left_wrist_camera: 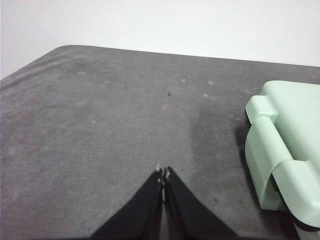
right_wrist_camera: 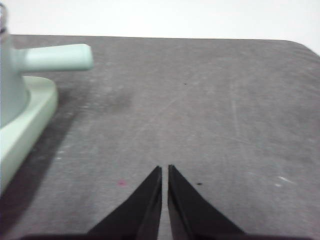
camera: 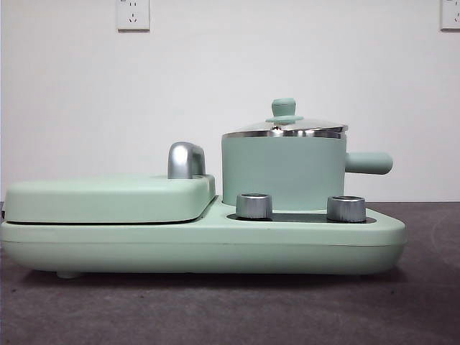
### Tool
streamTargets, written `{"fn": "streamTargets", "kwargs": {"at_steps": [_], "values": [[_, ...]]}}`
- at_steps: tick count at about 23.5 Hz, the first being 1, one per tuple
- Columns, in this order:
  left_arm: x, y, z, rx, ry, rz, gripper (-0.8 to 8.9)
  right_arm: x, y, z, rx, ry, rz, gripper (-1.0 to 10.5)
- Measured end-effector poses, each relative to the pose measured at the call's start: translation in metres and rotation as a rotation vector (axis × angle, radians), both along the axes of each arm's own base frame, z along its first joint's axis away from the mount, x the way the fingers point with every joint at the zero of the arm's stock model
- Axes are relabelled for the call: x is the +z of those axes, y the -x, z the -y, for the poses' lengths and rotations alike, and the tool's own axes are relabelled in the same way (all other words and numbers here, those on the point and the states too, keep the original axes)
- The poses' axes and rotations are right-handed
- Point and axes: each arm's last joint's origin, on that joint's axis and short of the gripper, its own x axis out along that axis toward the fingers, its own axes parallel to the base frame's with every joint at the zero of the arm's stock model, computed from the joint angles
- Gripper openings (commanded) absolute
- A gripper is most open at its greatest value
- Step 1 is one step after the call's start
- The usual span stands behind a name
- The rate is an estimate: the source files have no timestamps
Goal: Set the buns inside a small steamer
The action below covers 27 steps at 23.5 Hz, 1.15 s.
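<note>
**Nothing to read**

I find no letters, numbers, brand marks or signs anywhere in my views. The small steamer [camera: 284, 171], its lid [camera: 285, 128] and the green cooker base [camera: 201, 244] are plain. The two steel knobs [camera: 254, 205] carry no markings I can make out. The wall sockets [camera: 133, 14], up at eleven and one o'clock, show only holes.
</note>
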Motion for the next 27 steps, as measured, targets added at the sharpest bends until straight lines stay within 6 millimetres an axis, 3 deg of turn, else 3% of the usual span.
{"fn": "streamTargets", "kwargs": {"at_steps": [7, 27], "values": [[0.0000, 0.0000, 0.0000, 0.000, 0.000, 0.000, 0.07, -0.0097, -0.0051, 0.0001, -0.001, 0.002, 0.051, 0.2], [0.0000, 0.0000, 0.0000, 0.000, 0.000, 0.000, 0.07, -0.0047, -0.0060, 0.0001, -0.001, 0.002, 0.111, 0.2]]}}
